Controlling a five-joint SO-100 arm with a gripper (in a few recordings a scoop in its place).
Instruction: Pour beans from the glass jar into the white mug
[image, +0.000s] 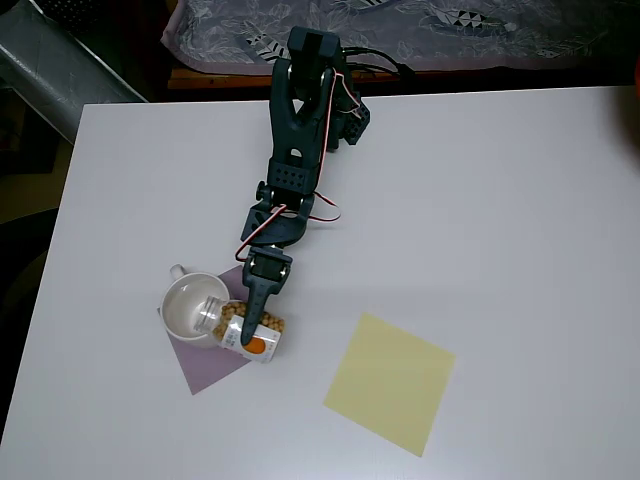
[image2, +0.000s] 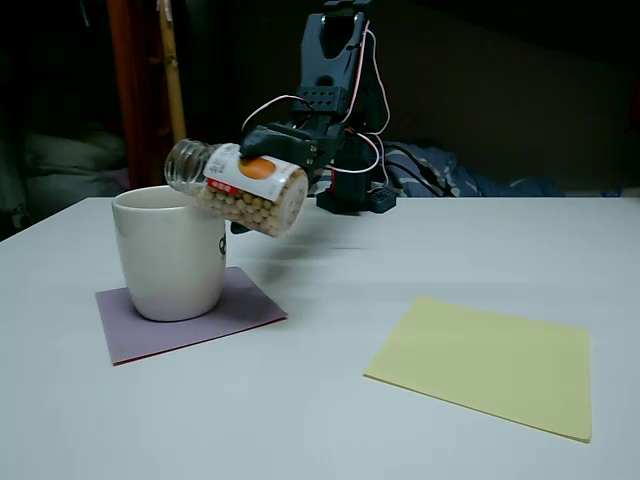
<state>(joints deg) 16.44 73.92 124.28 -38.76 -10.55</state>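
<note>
Jar tipped over the mug, pour barely begun!

The gripper (image: 258, 318) pinches the glass jar (image2: 240, 186) nearly on its side, mouth above the white mug (image2: 170, 252); the beans (image2: 250, 207) sit inside the jar, so the emptying is left, I'd judge.

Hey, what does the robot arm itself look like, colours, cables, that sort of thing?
The arm is built from dark, near-black plastic segments with blocky joint housings. Thin red and white cables loop loosely along it. One segment has a grid of small holes in the overhead view. The gripper is the same dark plastic, slim and tapering.
</note>
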